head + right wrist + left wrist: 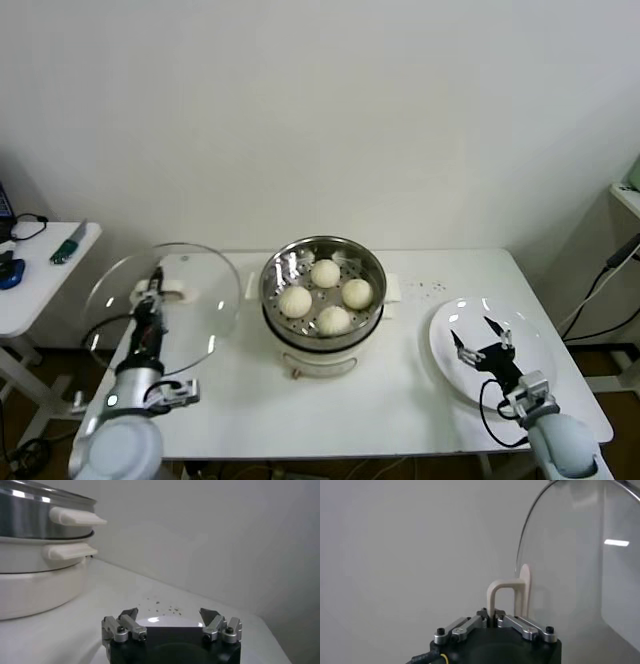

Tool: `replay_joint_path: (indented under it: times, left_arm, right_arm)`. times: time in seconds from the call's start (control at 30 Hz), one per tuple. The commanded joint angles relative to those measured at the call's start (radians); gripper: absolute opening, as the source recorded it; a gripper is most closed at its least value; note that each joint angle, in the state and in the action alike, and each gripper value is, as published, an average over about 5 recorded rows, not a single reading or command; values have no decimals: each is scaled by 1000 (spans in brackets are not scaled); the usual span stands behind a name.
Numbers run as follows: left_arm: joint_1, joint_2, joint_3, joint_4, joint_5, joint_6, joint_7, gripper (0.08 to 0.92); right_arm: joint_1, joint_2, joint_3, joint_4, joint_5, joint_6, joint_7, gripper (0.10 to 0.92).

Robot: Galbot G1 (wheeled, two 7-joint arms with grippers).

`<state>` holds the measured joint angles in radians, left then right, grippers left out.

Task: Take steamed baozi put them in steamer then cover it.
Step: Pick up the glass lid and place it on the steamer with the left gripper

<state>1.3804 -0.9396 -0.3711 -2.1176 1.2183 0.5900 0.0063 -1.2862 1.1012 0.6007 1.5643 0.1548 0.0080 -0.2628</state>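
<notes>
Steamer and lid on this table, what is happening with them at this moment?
The left gripper is shut on the handle of the glass lid and holds it up beside the steamer, over the table's left part. Four buns already sit in the steamer, which is not yet covered. The right gripper hangs open over the white plate, which has no buns on it.
</notes>
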Motion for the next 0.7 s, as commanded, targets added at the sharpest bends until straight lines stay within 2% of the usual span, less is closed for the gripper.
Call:
replay_joint_path:
  times: [0.03, 0.17, 0.33, 0.6, 0.7]
  left_arm:
    - [-333, 85, 363, -26, 44, 149, 180, 148]
    - [-442, -18, 443, 33, 87, 187, 255, 148]
    - [-523, -160, 480, 106, 170, 195, 322, 148]
    - [-600, -340, 521, 233, 269, 195, 377, 148]
    - [-607, -387, 532, 274, 284, 195, 375, 148]
  right_arm:
    - [40, -15, -30, -28, -17, -10, 7, 823]
    - [43, -3, -26, -30, -23, -10, 8, 823]
    - [36, 8, -12, -31, -32, -8, 9, 823]
    - [12, 22, 18, -27, -45, -3, 10, 823]
    - [4, 24, 32, -28, -47, 1, 9, 823]
